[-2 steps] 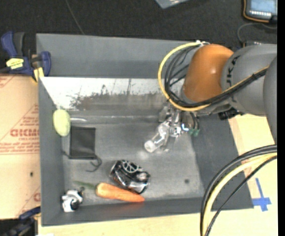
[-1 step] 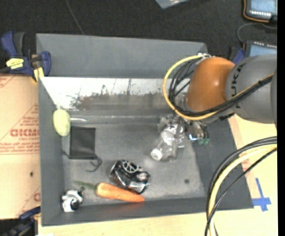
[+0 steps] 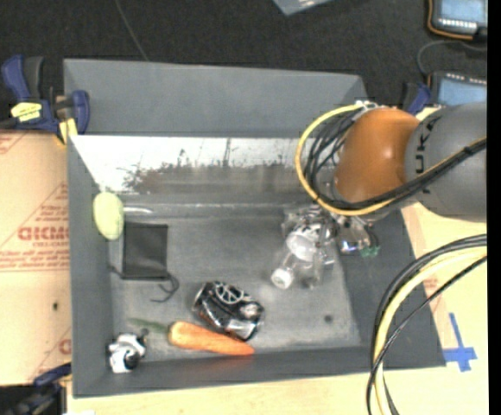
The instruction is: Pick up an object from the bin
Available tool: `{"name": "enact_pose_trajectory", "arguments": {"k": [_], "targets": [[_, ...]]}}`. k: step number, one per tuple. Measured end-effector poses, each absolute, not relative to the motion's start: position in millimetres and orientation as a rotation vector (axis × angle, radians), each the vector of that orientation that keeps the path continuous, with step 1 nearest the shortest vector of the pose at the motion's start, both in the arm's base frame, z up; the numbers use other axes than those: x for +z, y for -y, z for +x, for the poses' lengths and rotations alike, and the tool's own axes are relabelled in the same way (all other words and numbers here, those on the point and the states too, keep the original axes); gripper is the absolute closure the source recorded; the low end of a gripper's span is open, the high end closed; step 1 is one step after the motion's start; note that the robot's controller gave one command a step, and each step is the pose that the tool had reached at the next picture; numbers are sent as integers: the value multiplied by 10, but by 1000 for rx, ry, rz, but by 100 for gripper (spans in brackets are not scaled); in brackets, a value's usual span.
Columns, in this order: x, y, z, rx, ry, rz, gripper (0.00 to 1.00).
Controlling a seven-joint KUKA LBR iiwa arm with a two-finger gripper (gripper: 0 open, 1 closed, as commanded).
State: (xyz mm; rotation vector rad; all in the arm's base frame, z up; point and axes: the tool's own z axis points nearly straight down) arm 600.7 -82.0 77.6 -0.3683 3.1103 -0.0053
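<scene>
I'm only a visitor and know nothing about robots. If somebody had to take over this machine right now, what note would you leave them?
Gripper: down in the right part of the bin, right at a clear plastic bottle lying there. Whether it grips the bottle cannot be told.
Other things: orange carrot along the near wall, black crumpled can just above it, small white-and-black thing in the near left corner, black pouch at left, pale green oval against the left wall.
Done: the arm has reached in.
Left: secure one thing and lift it clear.
</scene>
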Motion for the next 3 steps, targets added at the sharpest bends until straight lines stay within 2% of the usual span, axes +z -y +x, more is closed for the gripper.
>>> {"name": "enact_pose_trajectory", "arguments": {"k": [1,3], "targets": [[861,1020,5865,-2,-3053,-723,100],[946,990,5817,0,-3053,-734,100]]}}
